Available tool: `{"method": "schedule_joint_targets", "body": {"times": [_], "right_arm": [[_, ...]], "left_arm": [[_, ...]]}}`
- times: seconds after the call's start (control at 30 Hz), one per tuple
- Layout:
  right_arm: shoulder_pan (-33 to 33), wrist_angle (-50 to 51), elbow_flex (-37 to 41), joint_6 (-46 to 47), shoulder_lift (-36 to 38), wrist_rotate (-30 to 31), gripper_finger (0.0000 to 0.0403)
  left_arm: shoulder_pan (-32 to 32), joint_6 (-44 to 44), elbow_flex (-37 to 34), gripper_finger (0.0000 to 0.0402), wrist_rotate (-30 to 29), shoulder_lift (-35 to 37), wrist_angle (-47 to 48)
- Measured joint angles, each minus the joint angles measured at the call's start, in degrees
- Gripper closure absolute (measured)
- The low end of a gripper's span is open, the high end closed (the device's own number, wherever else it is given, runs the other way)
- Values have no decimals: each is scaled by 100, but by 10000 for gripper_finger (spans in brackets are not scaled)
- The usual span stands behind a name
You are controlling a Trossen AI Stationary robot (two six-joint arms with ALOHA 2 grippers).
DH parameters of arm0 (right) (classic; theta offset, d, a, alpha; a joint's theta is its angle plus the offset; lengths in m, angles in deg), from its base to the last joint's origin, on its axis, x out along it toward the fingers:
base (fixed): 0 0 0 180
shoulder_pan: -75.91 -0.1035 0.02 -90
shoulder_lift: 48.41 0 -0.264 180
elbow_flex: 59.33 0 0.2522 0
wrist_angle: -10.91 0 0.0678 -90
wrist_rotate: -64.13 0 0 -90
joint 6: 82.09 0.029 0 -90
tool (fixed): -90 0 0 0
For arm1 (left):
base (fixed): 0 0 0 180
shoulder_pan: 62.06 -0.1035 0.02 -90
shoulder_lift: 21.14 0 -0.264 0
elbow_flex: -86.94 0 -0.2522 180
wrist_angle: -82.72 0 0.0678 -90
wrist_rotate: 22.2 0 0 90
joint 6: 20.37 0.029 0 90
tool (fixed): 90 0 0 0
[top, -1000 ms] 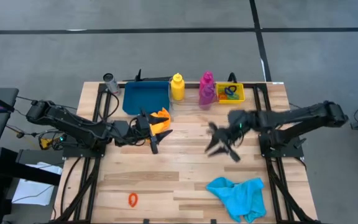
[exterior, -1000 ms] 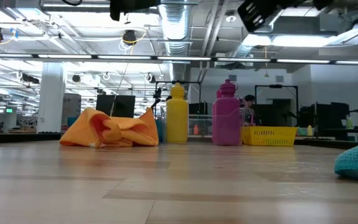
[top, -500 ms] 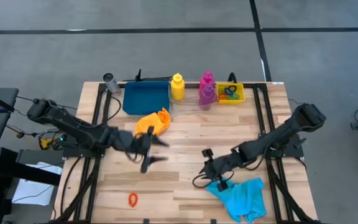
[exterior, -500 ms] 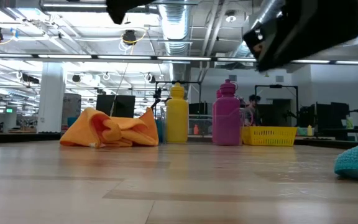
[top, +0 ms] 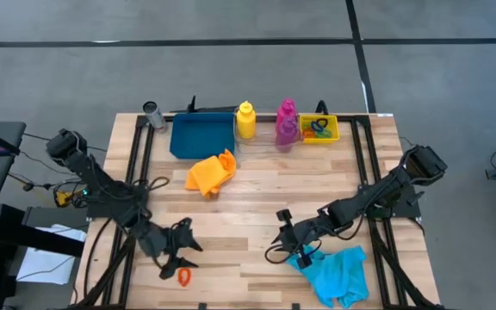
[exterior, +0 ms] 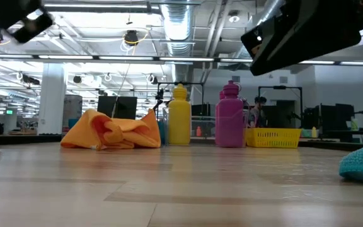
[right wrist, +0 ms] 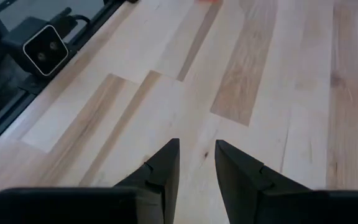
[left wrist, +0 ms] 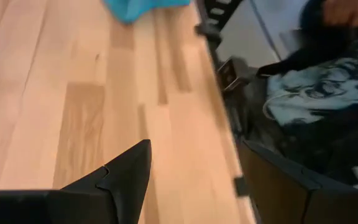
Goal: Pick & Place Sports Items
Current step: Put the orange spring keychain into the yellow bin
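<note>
L claw (top: 176, 258) hung well above the worktop (top: 257, 207) at its near edge, fingers spread wide w/ nothing between them; the L wrist view showed only bare wood in the gap. The orange ring (top: 184, 275) lay flat just beside and slightly short of the fingertips, not touching. I judged that ring to be nearly weightless, soft and stretchy, and prob. grippy rubber. It sat so low on the wood that one finger would have to go inside the loop and one outside, pinching a single strand. A squeeze across the whole loop would likely fold it or flick it away. R claw (top: 282, 241) hung clear of the worktop too, fingers drawn almost together w/ only a thin gap, holding nothing. The cyan cloth (top: 332, 269) lay crumpled right next to it on its outboard side, near edge about touching the arm; I couldn't tell if fabric met the fingers. The cloth looked light, limp and non-slip, so the spot to take was a raised fold near the closest corner, pinched deep so it wouldn't slide out and drag. The orange cloth (top: 211, 171) was well apart from both claws, towards the far side. It was bunched w/ a peak on top, which I'd grab the same way. The yellow bottle (top: 245, 120) and magenta bottle (top: 287, 120) stood upright farther off still. I reckoned them rigid, smooth, prob. light and tippy, so best gripped round the mid-body.
</note>
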Motion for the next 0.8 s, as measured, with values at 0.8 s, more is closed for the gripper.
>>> {"method": "schedule_joint_targets", "body": {"times": [0.8], "right_arm": [[337,-1282,0,87,0,440,308]], "left_arm": [[1192,-932,-3061,160,-567,7,-3084]]}}
